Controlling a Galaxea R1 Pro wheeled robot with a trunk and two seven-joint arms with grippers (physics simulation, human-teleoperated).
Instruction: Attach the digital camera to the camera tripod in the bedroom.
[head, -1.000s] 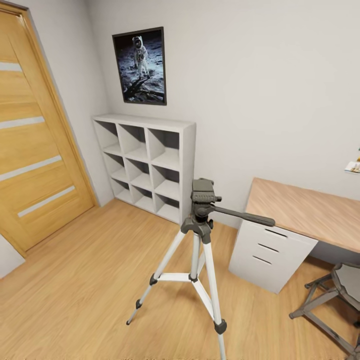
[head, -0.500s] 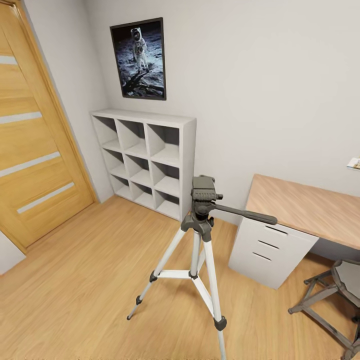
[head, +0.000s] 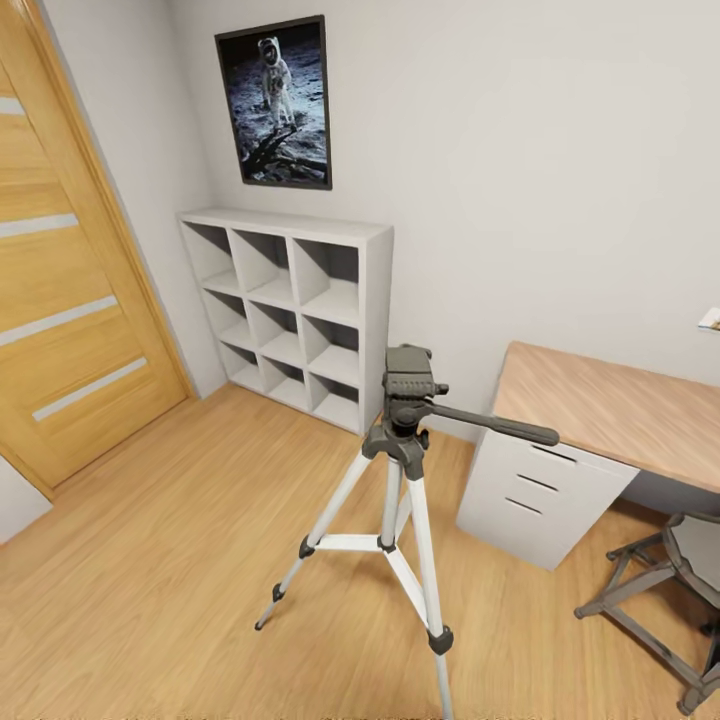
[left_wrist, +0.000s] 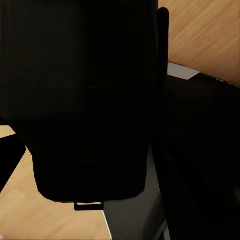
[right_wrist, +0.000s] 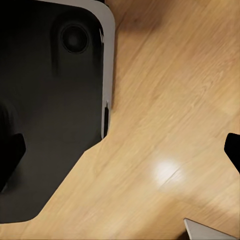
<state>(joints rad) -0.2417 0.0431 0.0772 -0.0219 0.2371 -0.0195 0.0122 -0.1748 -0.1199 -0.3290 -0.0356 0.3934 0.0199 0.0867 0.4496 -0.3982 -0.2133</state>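
Observation:
The camera tripod (head: 398, 470) stands on the light wood floor in the middle of the head view, with silver legs, a dark grey head (head: 408, 375) and a black pan handle (head: 495, 428) pointing right. Nothing sits on its head. In the left wrist view a black boxy body, the digital camera (left_wrist: 85, 100), sits very close between the fingers of my left gripper (left_wrist: 90, 165), which is shut on it. My right gripper (right_wrist: 122, 150) is open over bare floor, with one dark fingertip (right_wrist: 10, 150) at each side edge.
A white cube shelf (head: 295, 315) stands against the back wall under an astronaut poster (head: 275, 105). A wooden door (head: 70, 280) is at the left. At the right are a wood-topped desk (head: 610, 410) with white drawers (head: 540, 495) and a grey stool (head: 680, 580). My dark base (right_wrist: 50, 100) shows below the right gripper.
The whole head view has shifted: the poster and shelf have slid up and outward and the tripod looks a little nearer. The camera moved; the tripod stands where it was.

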